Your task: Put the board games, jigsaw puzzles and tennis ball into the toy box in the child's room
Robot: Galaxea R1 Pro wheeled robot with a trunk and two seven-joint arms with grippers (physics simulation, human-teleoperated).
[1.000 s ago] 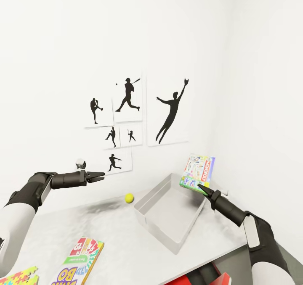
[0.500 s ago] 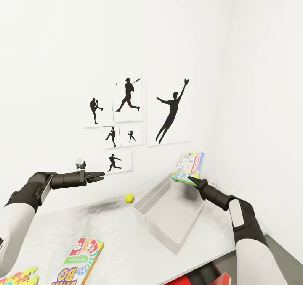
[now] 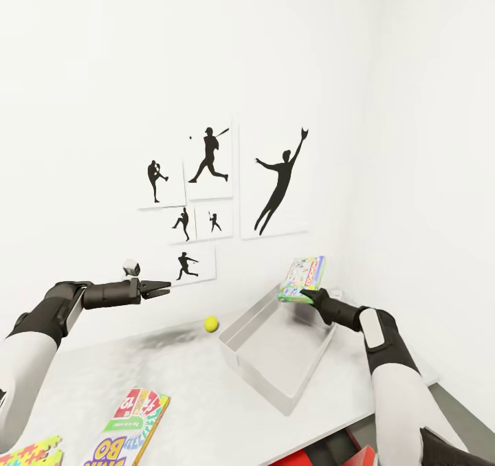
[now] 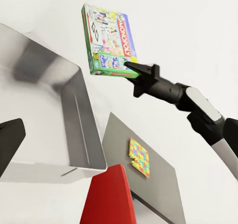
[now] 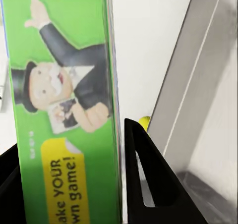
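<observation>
My right gripper [image 3: 309, 295] is shut on a green-edged board game [image 3: 302, 279], held tilted in the air above the far corner of the pale grey toy box [image 3: 242, 356] on the table [image 3: 185, 376]. In the right wrist view the game's green side [image 5: 64, 110] sits between the dark fingers [image 5: 144, 179]. The tennis ball [image 3: 211, 324] lies just left of the toy box. My left gripper [image 3: 163, 289] hovers open and empty above the table's left part. A second board game [image 3: 130, 425] and a jigsaw puzzle [image 3: 27, 452] lie at the near left.
White walls with black baseball silhouettes close off the back and right. In the left wrist view another jigsaw puzzle [image 4: 139, 157] lies on the lower dark cabinet top [image 4: 158, 184], and a red object [image 4: 106, 199] stands below the table edge.
My right arm has carried the board game leftward and slightly down, from beyond the toy box's right side to over its far corner. The left arm has not moved.
</observation>
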